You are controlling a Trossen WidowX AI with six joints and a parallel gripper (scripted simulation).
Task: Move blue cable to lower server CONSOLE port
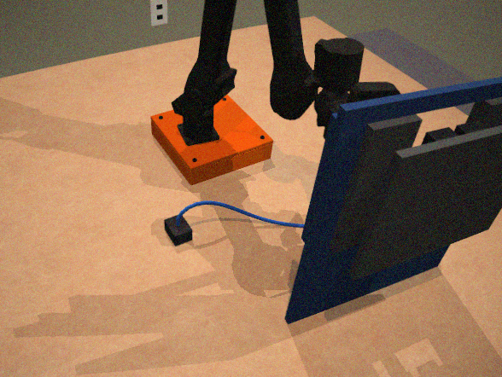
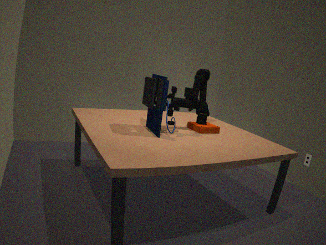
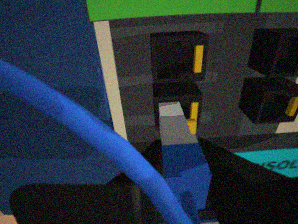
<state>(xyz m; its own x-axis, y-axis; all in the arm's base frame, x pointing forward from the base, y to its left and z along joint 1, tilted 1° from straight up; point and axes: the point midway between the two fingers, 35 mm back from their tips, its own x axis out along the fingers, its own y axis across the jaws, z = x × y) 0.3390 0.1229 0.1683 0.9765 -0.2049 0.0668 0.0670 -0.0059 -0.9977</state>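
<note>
In the wrist view my fingers come in from the bottom of the frame, one at each side, closed most of the way and stopped by the plug (image 3: 186, 165) pinched between them. The plug sits at lower centre, its blue body toward me and its grey nose pointing up the frame, at the lower of two stacked dark ports (image 3: 172, 90). The nose overlaps that opening; whether it is inside or just in front, I cannot tell. A yellow strip shows at the right of the opening.

The blue cable (image 3: 100, 132) (image 1: 249, 213) (image 2: 167, 119) sweeps from the left edge of the wrist view down to the bottom, passing in front of the plug's lower part. A green label (image 3: 190, 9) runs along the top, and a cyan label (image 3: 275, 161) with partly cut-off lettering lies at right.

In the top view the cable runs from a small black block (image 1: 178, 231) left of centre to the upright blue panel (image 1: 316, 273) (image 2: 155, 119) at right, which hides my fingertips. My arm stands on an orange base (image 1: 248, 151) (image 2: 213, 129), at upper left of centre there and right of the panel in the exterior view, on the wooden table (image 1: 85, 213) (image 2: 199, 152).
</note>
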